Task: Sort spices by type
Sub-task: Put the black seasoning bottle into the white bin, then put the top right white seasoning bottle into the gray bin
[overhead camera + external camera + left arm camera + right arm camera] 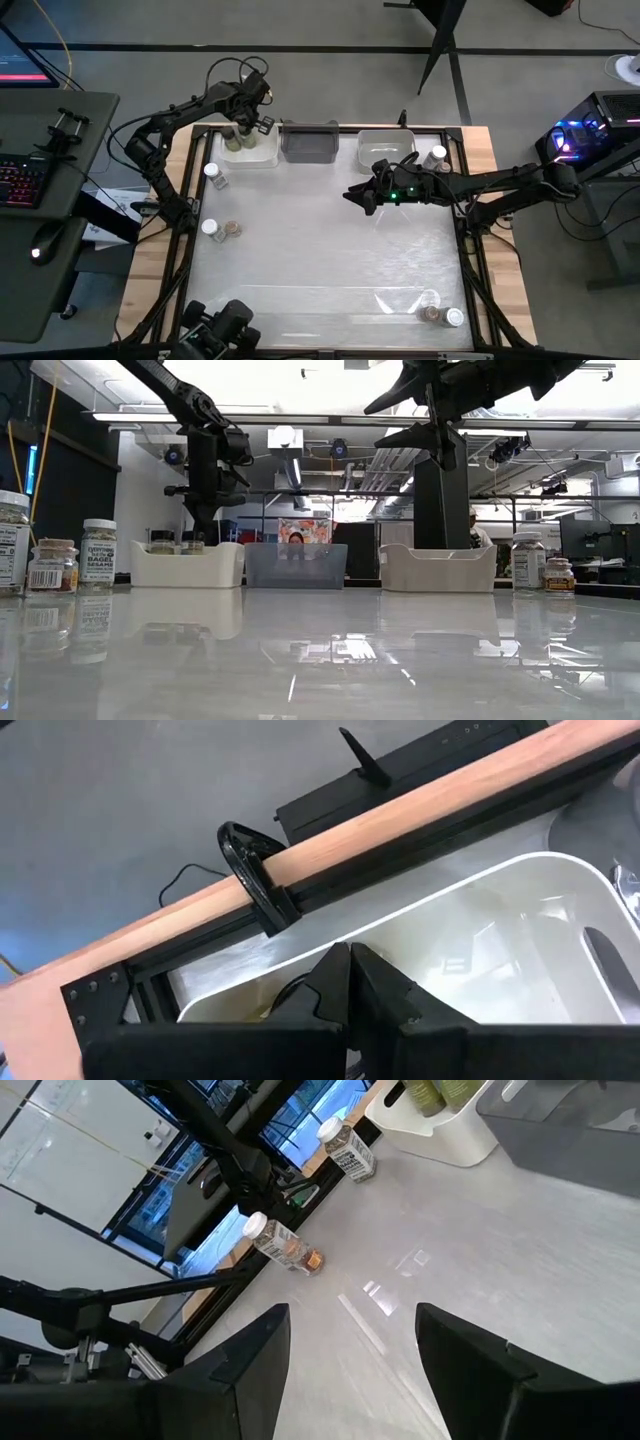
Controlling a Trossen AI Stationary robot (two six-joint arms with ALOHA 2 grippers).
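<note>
The left tool (243,127) hangs over the white bin (262,157) at the tabletop's far left, fingers closed on nothing visible, two olive-capped jars (240,141) already inside. The loose jars (220,229) on the left edge lie toward the near side from it. The right tool (362,196), open and empty mid-table, is farther from them; the left arm looks nearer.

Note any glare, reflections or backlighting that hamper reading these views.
High view: bright streaks of glare on the glossy white tabletop near its front edge. Low view: the tabletop mirrors the white rectangular bin and the ceiling lights; both arms are backlit silhouettes. Right wrist view: small glints on the tabletop; the open right gripper reads dark. Left wrist view: even light, the left gripper shadowed.
</note>
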